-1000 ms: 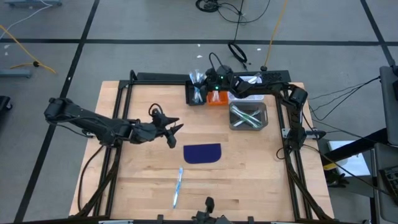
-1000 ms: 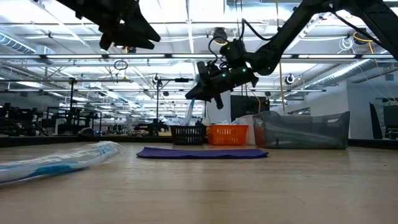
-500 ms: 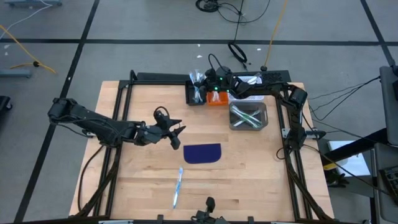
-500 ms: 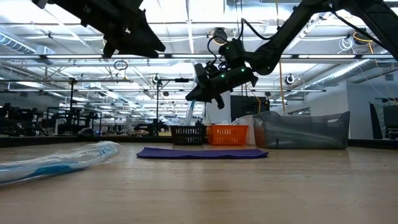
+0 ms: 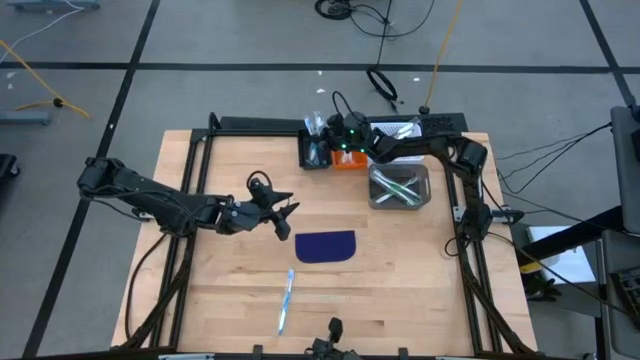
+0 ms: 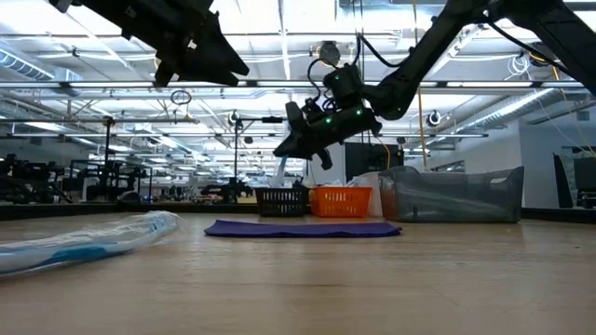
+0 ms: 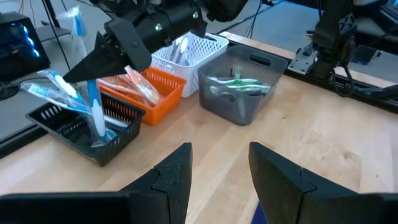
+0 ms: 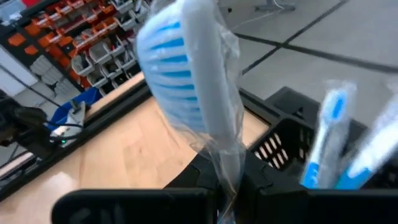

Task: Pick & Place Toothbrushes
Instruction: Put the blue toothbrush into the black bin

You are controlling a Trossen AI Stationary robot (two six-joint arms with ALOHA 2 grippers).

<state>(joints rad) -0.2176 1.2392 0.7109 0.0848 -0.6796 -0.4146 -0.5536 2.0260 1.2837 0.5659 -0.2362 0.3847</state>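
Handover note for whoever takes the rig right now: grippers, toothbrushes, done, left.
Right gripper: shut on a wrapped blue toothbrush, hovering over the black basket, not released.
Left gripper: open, empty, hanging above the table just left of the dark blue mat.
Done: blue brushes in the black basket, orange-pink ones in the orange basket, white ones in the white basket, green ones in the grey bin.
Left: drop the held brush; one wrapped blue toothbrush on the table near the front edge.

Dark blue mat [image 5: 326, 245], orange basket [image 7: 127, 99] (black one [image 7: 74, 127] beside)
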